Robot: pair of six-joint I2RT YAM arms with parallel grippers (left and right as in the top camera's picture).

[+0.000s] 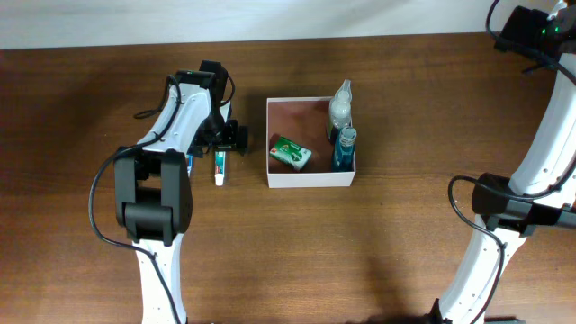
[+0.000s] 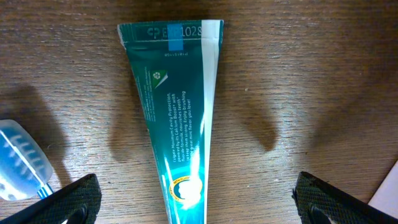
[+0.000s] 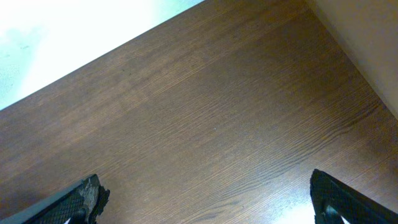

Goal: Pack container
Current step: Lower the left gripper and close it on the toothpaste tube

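Note:
The container point(image 1: 310, 178), a white-walled box with a reddish-brown inside, stands mid-table. Inside it are a green packet point(image 1: 291, 152), a clear bottle point(image 1: 340, 106) and a blue bottle point(image 1: 344, 149). A teal toothpaste tube point(image 1: 219, 167) lies flat on the table to the left of it. My left gripper point(image 1: 222, 137) hovers over the tube. In the left wrist view the tube point(image 2: 177, 112) runs between the wide-open fingers point(image 2: 73, 202) untouched. My right gripper point(image 3: 208, 202) is open over bare wood, its arm point(image 1: 531, 27) at the far right back corner.
A blue toothbrush point(image 1: 190, 165) lies just left of the tube, and its head point(image 2: 22, 160) shows beside my left finger. A white corner of the container point(image 2: 388, 193) shows at the right edge of the left wrist view.

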